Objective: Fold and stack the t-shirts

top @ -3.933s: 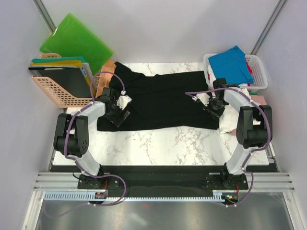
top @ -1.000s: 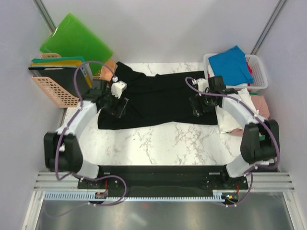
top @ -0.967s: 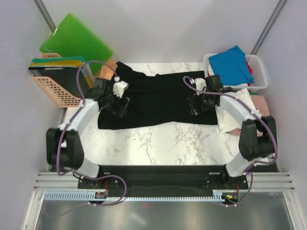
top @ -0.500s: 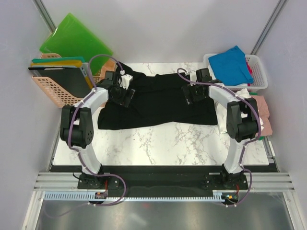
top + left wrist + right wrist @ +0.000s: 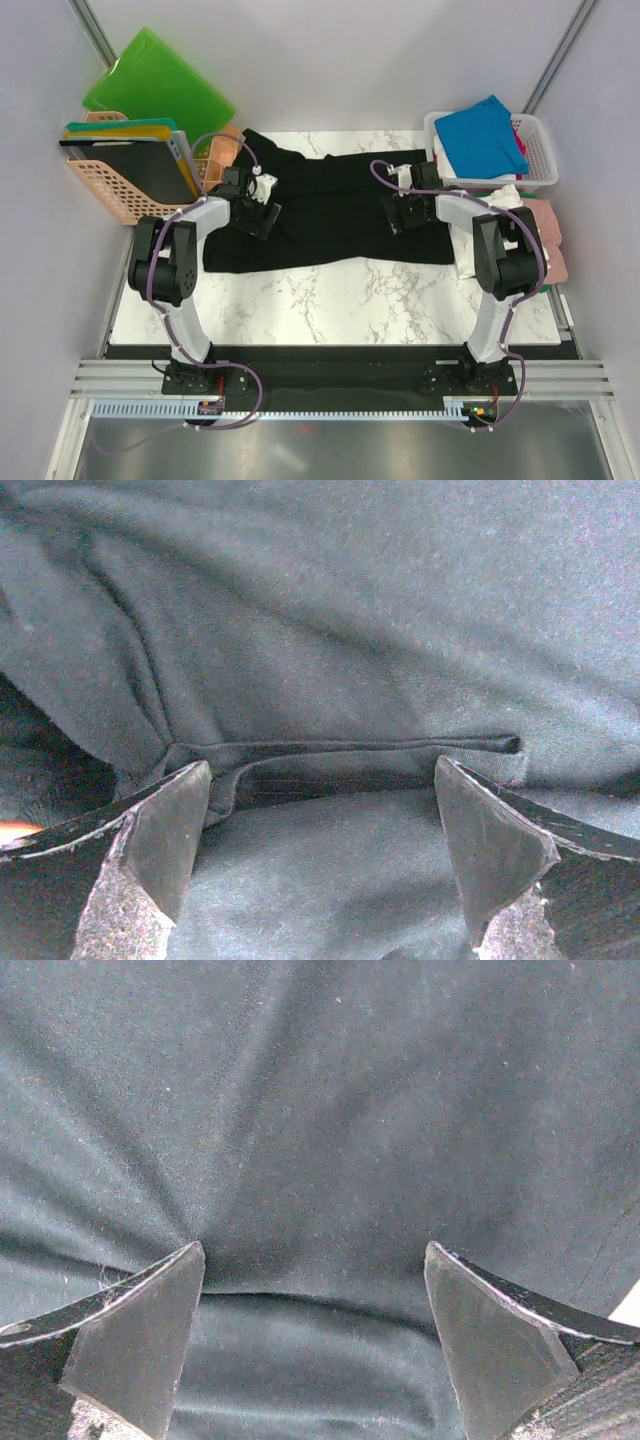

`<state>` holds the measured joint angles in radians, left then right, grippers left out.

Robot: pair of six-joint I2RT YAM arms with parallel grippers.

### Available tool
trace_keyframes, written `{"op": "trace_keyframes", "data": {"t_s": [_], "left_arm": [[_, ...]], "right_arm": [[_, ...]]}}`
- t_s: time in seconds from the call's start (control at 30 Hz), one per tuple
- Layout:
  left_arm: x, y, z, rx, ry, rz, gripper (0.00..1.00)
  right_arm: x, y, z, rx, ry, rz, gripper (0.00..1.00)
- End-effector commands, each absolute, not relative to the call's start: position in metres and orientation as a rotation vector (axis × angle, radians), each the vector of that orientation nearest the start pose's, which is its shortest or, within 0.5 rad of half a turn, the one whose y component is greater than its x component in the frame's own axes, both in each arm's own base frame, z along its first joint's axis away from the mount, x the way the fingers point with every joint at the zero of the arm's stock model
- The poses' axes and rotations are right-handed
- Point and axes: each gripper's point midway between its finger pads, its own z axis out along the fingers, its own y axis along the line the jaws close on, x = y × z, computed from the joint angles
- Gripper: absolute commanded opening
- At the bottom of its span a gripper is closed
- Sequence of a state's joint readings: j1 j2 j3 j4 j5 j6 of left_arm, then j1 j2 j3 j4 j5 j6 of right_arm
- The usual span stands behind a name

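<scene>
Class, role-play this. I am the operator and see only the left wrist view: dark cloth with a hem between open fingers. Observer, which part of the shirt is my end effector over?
Observer: The left end effector is over the left end of the large black cloth t-shirt, spread across the marble table.
Operator: Where is the other arm?
Observer: The right end effector is open over the shirt's right end.
Operator: Any more shirts?
Observer: A bright blue cloth shirt tops the white plastic basket at far right.

Green boards [image 5: 155, 85] stand behind an orange basket [image 5: 118, 198]
</scene>
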<state>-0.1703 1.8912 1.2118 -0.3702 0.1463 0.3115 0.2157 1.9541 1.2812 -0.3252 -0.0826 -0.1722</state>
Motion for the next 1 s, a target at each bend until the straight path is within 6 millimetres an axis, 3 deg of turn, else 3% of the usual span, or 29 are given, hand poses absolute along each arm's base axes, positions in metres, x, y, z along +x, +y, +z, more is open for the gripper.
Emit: {"op": "trace_keyframes", "data": {"t_s": [0.0,0.03,0.17,0.4,0.53,0.57,0.63,0.73,0.87,0.97], "left_arm": [[0.390,-0.076,0.004,0.682,2.553,-0.122,1.00],[0.373,-0.072,-0.004,0.675,2.573,-0.110,1.00],[0.364,-0.076,0.009,0.674,2.529,-0.159,1.00],[0.309,-0.070,0.013,0.757,2.566,-0.193,1.00],[0.289,-0.068,0.036,0.765,2.502,-0.191,1.00],[0.284,-0.069,0.039,0.768,2.494,-0.202,1.00],[0.267,-0.072,0.039,0.778,2.506,-0.249,1.00],[0.260,-0.072,0.049,0.803,2.474,-0.247,1.00],[0.256,-0.070,0.063,0.821,2.439,-0.229,1.00],[0.262,-0.071,0.074,0.812,2.405,-0.221,1.00]], "right_arm": [[0.401,0.093,0.012,-0.574,2.570,0.115,0.98],[0.393,0.092,0.014,-0.597,2.565,0.123,0.98],[0.372,0.089,0.016,-0.647,2.580,0.134,0.98],[0.341,0.082,0.021,-0.739,2.607,0.134,0.98],[0.318,0.081,0.024,-0.742,2.607,0.169,0.98],[0.316,0.083,0.033,-0.732,2.580,0.182,0.98],[0.303,0.083,0.032,-0.740,2.591,0.202,0.98],[0.288,0.083,0.037,-0.769,2.588,0.226,0.98],[0.288,0.080,0.058,-0.798,2.527,0.173,0.98],[0.303,0.078,0.079,-0.773,2.478,0.126,0.98]]}}
